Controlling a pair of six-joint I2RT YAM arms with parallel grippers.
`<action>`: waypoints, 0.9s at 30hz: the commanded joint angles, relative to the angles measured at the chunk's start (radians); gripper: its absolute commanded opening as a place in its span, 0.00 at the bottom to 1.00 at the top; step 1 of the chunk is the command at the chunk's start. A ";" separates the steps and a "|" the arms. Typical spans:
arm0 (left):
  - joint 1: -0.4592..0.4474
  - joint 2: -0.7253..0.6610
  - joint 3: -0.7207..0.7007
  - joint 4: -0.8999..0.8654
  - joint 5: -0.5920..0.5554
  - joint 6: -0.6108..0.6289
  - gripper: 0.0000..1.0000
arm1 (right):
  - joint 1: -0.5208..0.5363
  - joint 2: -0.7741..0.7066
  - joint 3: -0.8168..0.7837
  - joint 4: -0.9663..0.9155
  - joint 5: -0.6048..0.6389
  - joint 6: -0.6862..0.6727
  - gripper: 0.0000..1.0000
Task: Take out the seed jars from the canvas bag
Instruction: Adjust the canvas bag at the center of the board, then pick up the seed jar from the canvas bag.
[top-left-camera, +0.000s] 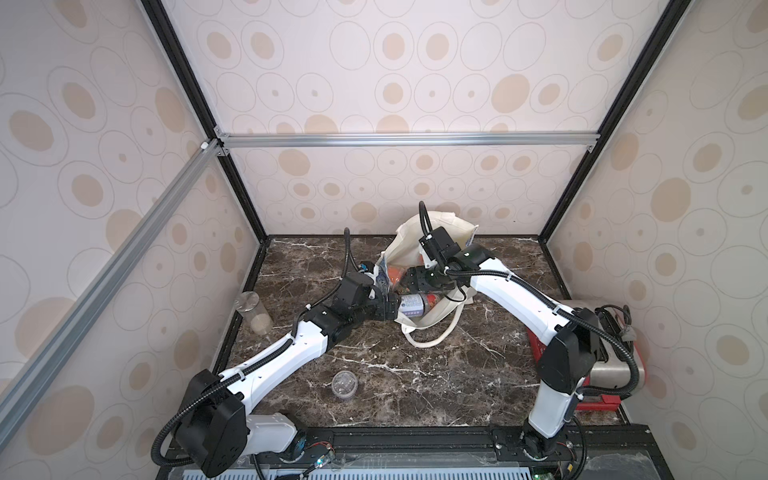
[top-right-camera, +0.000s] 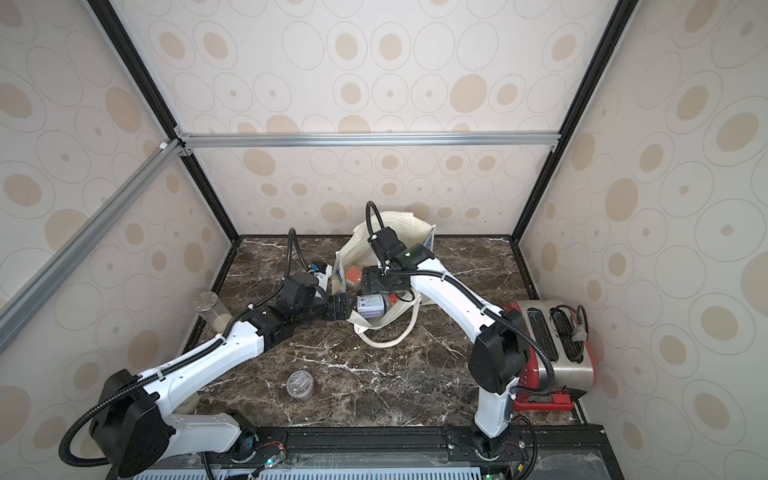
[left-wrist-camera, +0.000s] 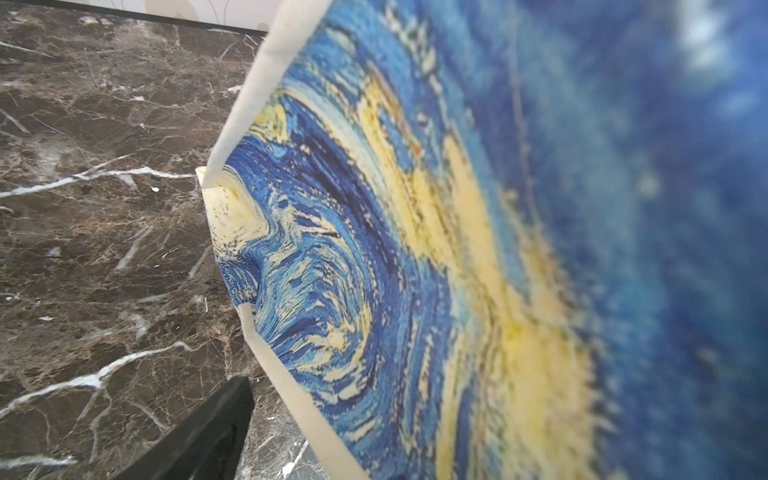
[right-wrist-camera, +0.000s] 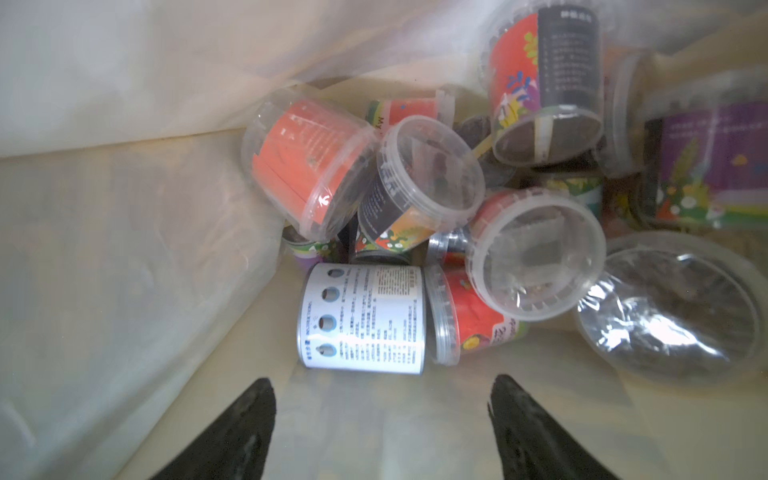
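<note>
The right pincer (right-wrist-camera: 382, 378) is hovering open inside the canvas bag (top-left-camera: 455, 224), facing the heaped seed jars (right-wrist-camera: 432, 166) (one jar (top-left-camera: 345, 384) is already sitting on the tabletop (top-left-camera: 415, 374)), the left pincer (top-left-camera: 385, 309) is gaping at its mouth, and the next move is probably calling for closing squarely on the white-labelled jar (right-wrist-camera: 361, 318).

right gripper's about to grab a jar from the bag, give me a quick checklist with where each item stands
1. Right gripper open: ok, fingers spread, nothing between them.
2. Target ahead: ok, white-labelled jar lies on its side just beyond the fingertips.
3. Cream canvas bag with blue-and-yellow swirl print open: ok, jars visible inside.
4. Left gripper holding the bag's rim: cannot tell; it sits at the rim, jaws wide.
5. Neighbours clear: not ok, red-labelled clear jar lies right against the white one.
6. Drop space: ok, dark marble table shows bare surface in front of the bag.
</note>
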 joint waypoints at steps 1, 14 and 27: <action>-0.005 -0.036 -0.018 -0.015 -0.034 0.040 0.98 | 0.011 0.047 0.030 0.023 0.005 -0.190 0.84; -0.004 -0.080 -0.082 -0.010 -0.045 0.019 0.98 | 0.013 0.123 0.019 0.105 0.020 -0.741 0.97; -0.003 -0.106 -0.080 -0.028 -0.090 -0.030 0.95 | 0.044 0.220 -0.008 0.177 0.136 -0.916 1.00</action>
